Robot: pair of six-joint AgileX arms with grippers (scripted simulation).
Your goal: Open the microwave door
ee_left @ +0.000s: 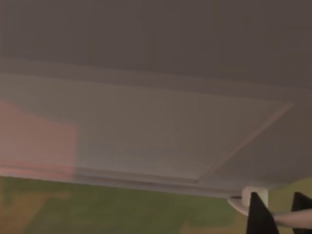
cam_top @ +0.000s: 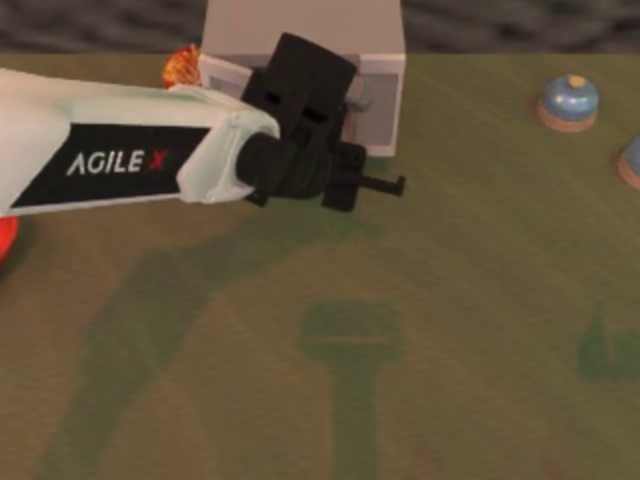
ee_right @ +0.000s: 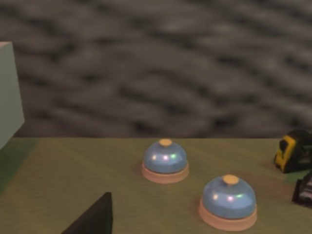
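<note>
Top view: the microwave (cam_top: 305,40) sits at the far edge of the table (cam_top: 470,330). The left arm (cam_top: 110,150), white with a black AgileX panel, reaches in from the left and ends just in front of the microwave. The left gripper (cam_top: 385,184) is just off the front right corner of the microwave, its black fingers pointing away to the right. The microwave door (cam_top: 225,75) shows as a pale strip at the front left of the microwave, partly hidden under the black wrist; how far it stands from the body cannot be told.

Left wrist view: the door panel (ee_left: 146,131) fills most of the frame, very close. Two dark fingertips (ee_left: 258,217) stand a narrow gap apart with a pale handle (ee_left: 253,197) at the door's edge between them; a firm clamp cannot be confirmed.

Right of the microwave, well apart from it, two blue bells (cam_top: 569,101) on tan bases (ee_right: 165,161). An orange object (cam_top: 181,68) lies just left of the microwave. A yellow-black tape measure (ee_right: 292,151) lies beyond the bells from the microwave.

Right gripper not seen in the top view; only a dark edge (ee_right: 92,219) shows in its own wrist view.
</note>
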